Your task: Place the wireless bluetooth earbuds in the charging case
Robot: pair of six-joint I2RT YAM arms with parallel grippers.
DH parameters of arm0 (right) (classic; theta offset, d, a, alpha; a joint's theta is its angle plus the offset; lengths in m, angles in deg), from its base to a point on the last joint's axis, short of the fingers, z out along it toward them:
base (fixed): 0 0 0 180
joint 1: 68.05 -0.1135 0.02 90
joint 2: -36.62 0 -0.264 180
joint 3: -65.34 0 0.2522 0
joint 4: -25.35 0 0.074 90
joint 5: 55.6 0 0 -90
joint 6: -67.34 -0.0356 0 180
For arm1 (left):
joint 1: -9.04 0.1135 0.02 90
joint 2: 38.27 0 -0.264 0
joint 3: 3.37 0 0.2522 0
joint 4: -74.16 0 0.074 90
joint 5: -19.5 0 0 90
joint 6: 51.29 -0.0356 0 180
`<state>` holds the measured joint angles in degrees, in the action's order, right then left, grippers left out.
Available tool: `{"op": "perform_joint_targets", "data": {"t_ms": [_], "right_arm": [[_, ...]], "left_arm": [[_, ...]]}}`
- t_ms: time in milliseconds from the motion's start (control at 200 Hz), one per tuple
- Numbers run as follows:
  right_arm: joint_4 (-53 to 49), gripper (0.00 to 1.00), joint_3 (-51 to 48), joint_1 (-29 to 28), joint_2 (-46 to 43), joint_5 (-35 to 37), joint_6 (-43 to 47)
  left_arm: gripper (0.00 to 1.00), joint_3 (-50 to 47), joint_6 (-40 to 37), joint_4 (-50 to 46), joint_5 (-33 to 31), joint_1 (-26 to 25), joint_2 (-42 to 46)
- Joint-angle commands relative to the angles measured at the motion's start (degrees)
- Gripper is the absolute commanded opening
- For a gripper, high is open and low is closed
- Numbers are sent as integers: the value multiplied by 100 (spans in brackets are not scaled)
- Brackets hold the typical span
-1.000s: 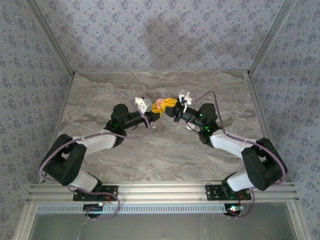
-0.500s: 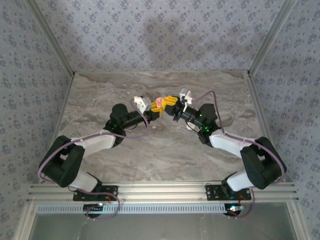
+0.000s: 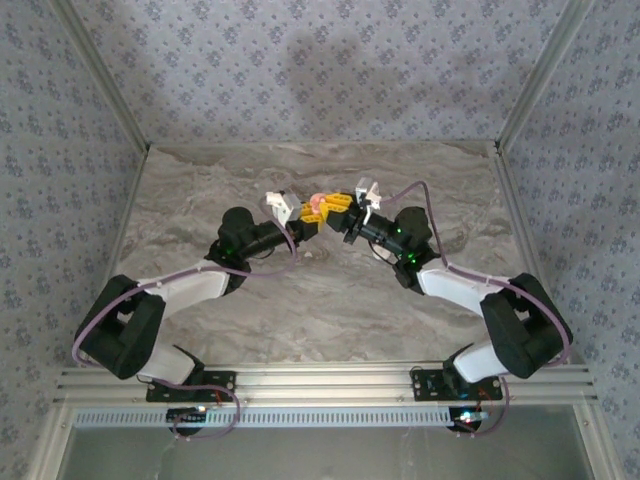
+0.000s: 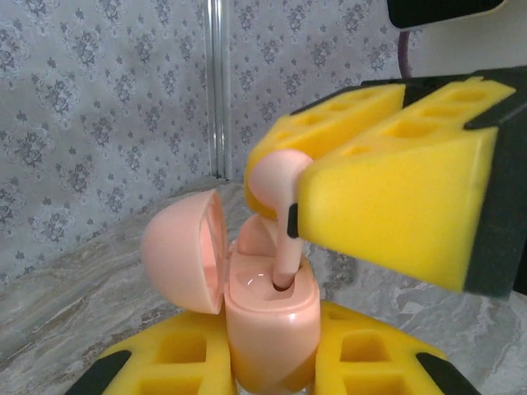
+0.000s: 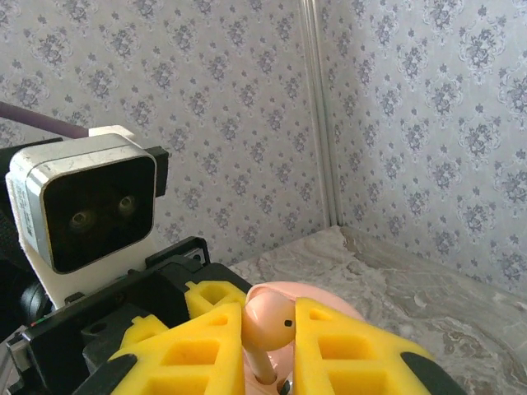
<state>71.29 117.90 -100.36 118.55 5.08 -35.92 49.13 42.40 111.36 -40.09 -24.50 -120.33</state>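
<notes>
My left gripper (image 4: 268,366) is shut on the salmon-pink charging case (image 4: 272,321) and holds it upright above the table. Its lid (image 4: 183,251) is swung open to the left. My right gripper (image 5: 270,346) is shut on an earbud (image 5: 268,321), which is pink, not white. The earbud's stem (image 4: 286,255) reaches down into a socket in the case's top. A second rounded pink shape (image 4: 254,234) sits in the case behind the stem. From above, the two grippers (image 3: 305,222) (image 3: 338,205) meet at the case (image 3: 317,205) over the far middle of the table.
The marble-patterned table (image 3: 330,300) is ringed by wallpapered walls with aluminium posts (image 3: 100,90) at the back corners. The left wrist camera block (image 5: 82,210) sits close in front of my right gripper. Both arms' elbows lie low over the near half.
Both grippers have stayed nearly in place, still meeting at the case. Neither grip has changed.
</notes>
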Motion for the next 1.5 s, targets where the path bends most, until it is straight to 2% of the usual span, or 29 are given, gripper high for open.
{"op": "perform_joint_targets", "data": {"t_ms": [0,435,790,1024,1274,1354,1494], "right_arm": [[-620,18,-190,-62,-248,-131,258],[-1231,21,110,-95,-446,-60,603],[-1587,19,540,-96,-550,-222,765],[-3024,18,744,-84,-1267,-420,1396],[-5058,18,1084,-77,-1792,-495,2373],[-5374,18,1146,-82,-1795,-496,2534],[-5294,18,1164,-90,-1681,-521,2566]], "left_arm": [[10,229,4,415,-156,-30,318],[10,244,-70,265,17,-31,409],[10,230,-832,-637,-15,-65,627],[10,152,-1750,-1490,-163,-65,692],[10,72,-2407,-1764,-76,-65,689],[9,55,-2550,-1748,35,-65,692],[9,55,-2627,-1678,179,-68,663]]}}
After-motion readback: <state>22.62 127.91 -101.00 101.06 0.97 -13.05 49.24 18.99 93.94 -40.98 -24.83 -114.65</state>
